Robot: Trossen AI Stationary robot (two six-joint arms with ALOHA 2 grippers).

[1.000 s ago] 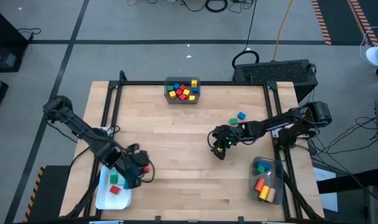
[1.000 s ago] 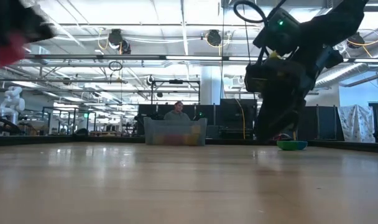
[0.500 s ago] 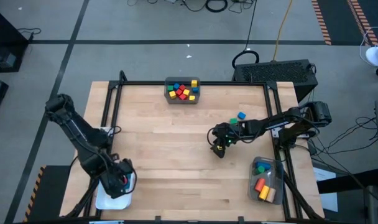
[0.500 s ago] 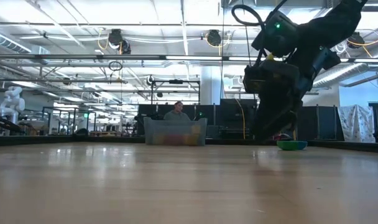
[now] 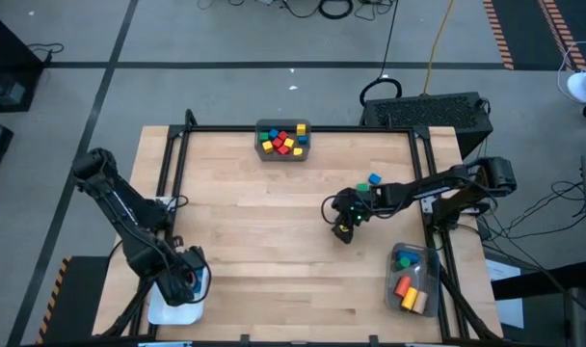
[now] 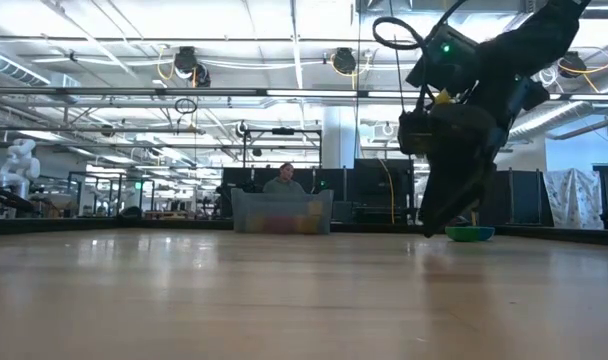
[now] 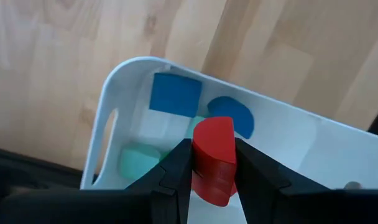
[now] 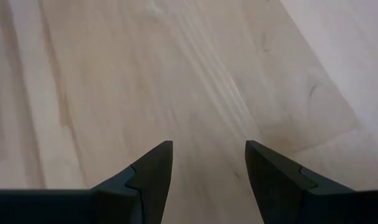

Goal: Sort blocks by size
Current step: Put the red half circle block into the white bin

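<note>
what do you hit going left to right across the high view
left gripper over the white bin → grey bin of blocks → right gripper → blue block → clear bin

Left gripper (image 5: pixel 184 281) sits over the near-left bin (image 5: pixel 163 310), a block (image 7: pixel 214 158) between its fingers — right gripper (image 5: pixel 344 225) hangs mid-table, right of centre. Another bin (image 5: pixel 283 139) at the far edge, a third (image 5: pixel 412 280) near-right.
</note>
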